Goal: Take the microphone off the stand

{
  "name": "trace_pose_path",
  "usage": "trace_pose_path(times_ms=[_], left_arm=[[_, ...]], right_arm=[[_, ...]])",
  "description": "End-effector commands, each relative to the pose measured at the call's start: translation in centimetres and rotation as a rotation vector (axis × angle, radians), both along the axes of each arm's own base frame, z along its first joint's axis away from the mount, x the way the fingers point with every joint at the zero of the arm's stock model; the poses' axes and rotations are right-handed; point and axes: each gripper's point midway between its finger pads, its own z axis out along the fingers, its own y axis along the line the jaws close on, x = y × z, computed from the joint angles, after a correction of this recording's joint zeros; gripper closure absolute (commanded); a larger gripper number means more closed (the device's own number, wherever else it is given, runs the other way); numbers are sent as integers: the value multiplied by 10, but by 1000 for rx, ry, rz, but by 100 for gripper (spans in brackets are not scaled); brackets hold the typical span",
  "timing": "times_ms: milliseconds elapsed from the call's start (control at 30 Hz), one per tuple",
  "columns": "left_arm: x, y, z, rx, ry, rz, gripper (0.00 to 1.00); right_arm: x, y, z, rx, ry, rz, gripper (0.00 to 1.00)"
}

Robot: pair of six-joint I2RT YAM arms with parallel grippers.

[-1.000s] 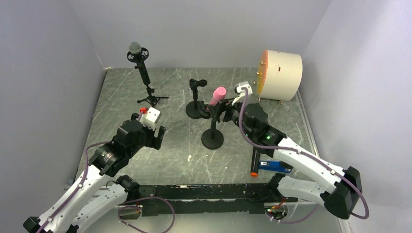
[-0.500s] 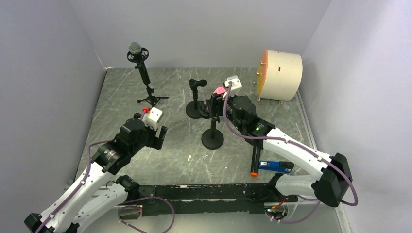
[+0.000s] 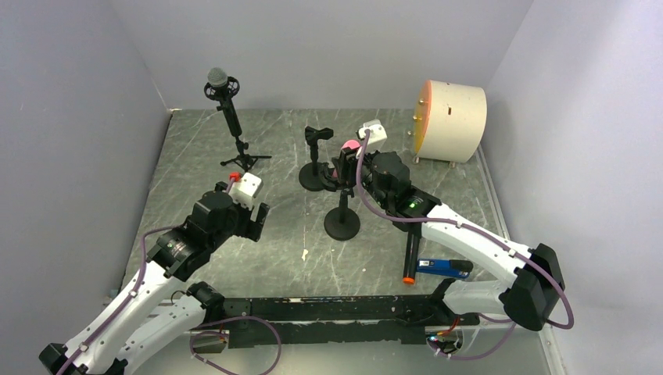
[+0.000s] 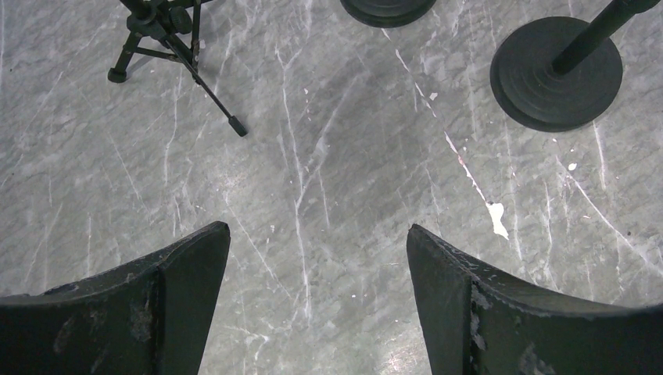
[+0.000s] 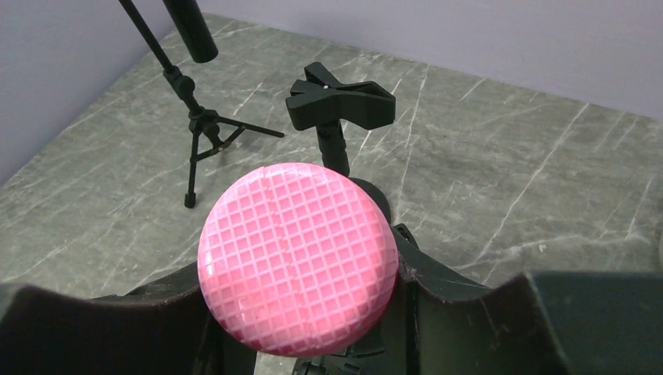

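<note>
The microphone sits clipped in its stand. The right hand flanks its body, but a pinch cannot be told. It likely handles light, rigid and smooth, so it is best gripped below the head. The left hand hangs spread.

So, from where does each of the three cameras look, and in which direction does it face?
Top: above and behind the arms, looking down over the table; both arms, the left pincer and the right pincer show.
Left wrist: on the left arm, looking down at the table; its own two fingers show, wide apart.
Right wrist: on the right arm, looking over the pink microphone toward the far wall; its own fingers flank it.
Shared: both wrist views show the tripod stand.
</note>
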Motion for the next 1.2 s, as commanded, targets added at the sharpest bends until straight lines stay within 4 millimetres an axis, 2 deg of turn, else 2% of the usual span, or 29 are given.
trace_pose_path(times_ms=[0,100,167,267,367,467,600,633,667,700,833,900,1067,1167], left_arm=[[3,-2,21,-39,-48,-3,12],[3,-4,20,-42,-45,-11,12],[1,-18,23,-62,-59,-95,12],[-2,-49,37,-160,-77,-229,11],[0,-90,57,-349,-116,-358,12],[3,-129,64,-510,-204,-513,13],[16,-157,54,-575,-251,-580,13],[20,-165,45,-581,-235,-588,13],[20,-172,47,-593,-247,-598,13],[21,-183,39,-590,-239,-610,13],[24,-215,27,-601,-295,-628,14],[26,-229,27,-625,-332,-627,15],[43,-254,8,-603,-390,-557,15],[52,-260,5,-611,-426,-501,17]], right_arm=[[2,-3,41,63,-94,-13,87],[2,-3,44,66,-97,-14,89],[2,-4,45,69,-103,-18,89],[3,-3,43,72,-95,-19,89],[3,-1,39,71,-74,-16,89],[0,-2,38,89,-71,-12,89],[-2,-1,38,109,-65,-2,89],[-3,1,38,111,-62,3,89],[-3,1,39,114,-62,7,89],[-4,2,38,116,-59,12,89],[-7,2,44,143,-66,20,89],[-8,2,45,153,-62,24,89],[-11,4,44,161,-43,39,89],[-11,4,43,156,-39,41,88]])
